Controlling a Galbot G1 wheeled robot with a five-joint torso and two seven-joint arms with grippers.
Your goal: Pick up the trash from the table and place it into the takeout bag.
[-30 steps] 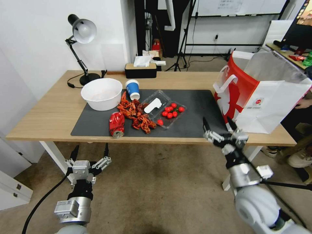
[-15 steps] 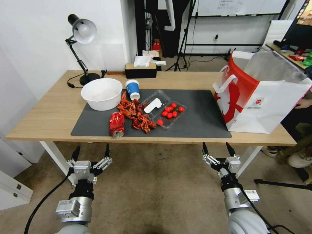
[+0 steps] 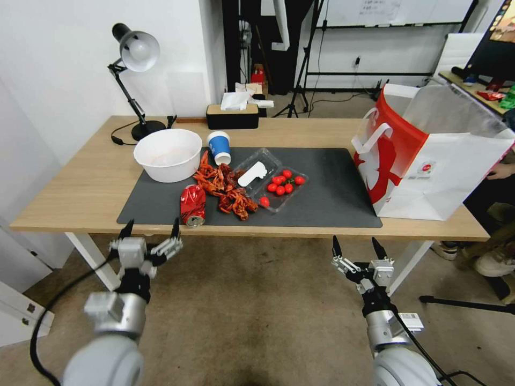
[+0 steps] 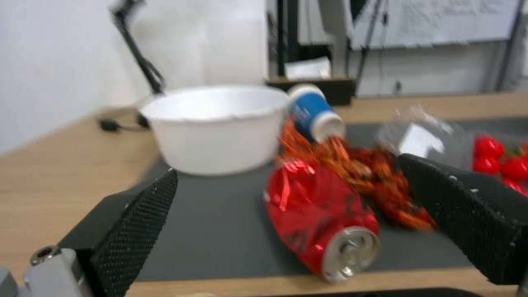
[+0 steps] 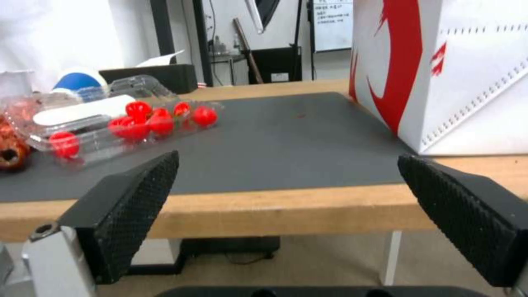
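On the table (image 3: 80, 182), a dark grey mat (image 3: 332, 182) carries the trash. A crushed red can (image 3: 192, 205) (image 4: 319, 218) lies near the front edge. A blue paper cup (image 3: 219, 147) (image 4: 314, 111) lies tipped beside red crayfish shells (image 3: 225, 188). A clear plastic box (image 3: 271, 179) (image 5: 110, 119) holds small tomatoes. The white and red takeout bag (image 3: 429, 155) (image 5: 456, 70) stands open at the right end. My left gripper (image 3: 151, 225) (image 4: 287, 167) is open at the table's front edge, level with the can and just short of it. My right gripper (image 3: 355, 241) (image 5: 287, 156) hangs open just in front of the front edge, near the bag's left end.
A white bowl (image 3: 168, 154) sits at the mat's back left, close behind the can. A desk lamp (image 3: 134, 59) and a tissue box (image 3: 232, 112) stand along the far edge. White table legs (image 3: 91, 257) flank the arms below the tabletop.
My right gripper dropped from beside the bag to just in front of the table's front edge, then held still. My left gripper has risen and moved forward to the edge in front of the can.
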